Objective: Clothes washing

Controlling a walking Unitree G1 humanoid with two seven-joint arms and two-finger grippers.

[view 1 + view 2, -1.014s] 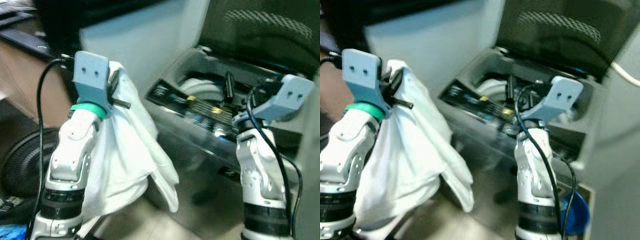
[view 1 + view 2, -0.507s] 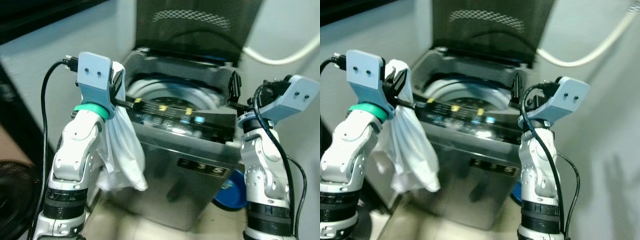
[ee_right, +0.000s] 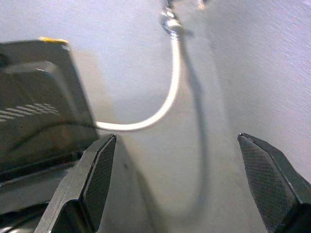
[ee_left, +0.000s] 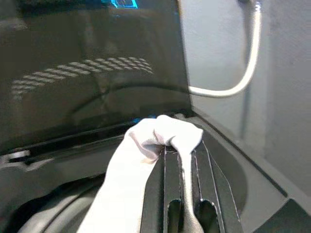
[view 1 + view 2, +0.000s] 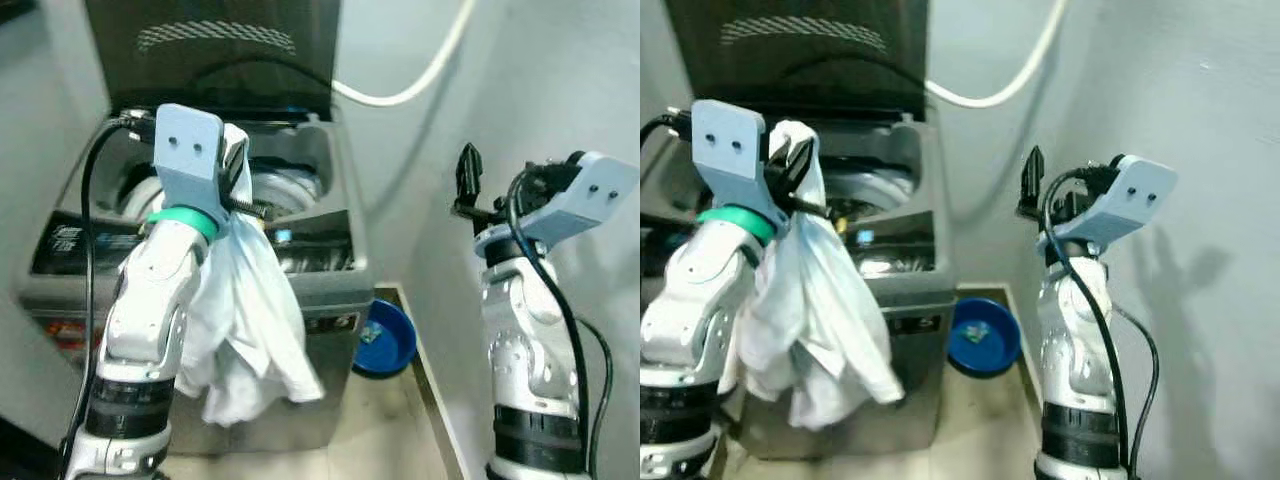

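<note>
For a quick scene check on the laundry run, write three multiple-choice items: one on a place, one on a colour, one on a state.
1. Where does the blue basin sit?
A. On the floor beside the washing machine
B. Inside the drum
C. On the lid

2. What colour is the garment held by the left gripper?
A. Red
B. White
C. Black

3. How do the jaws of the right gripper stand?
A. Shut on the hose
B. Shut on a sock
C. Open, holding nothing

Key: 1 A, the basin lies on the floor between machine and wall; 2 B, the hanging cloth is white; 3 C, the right wrist view shows the fingers wide apart with nothing between them.
</note>
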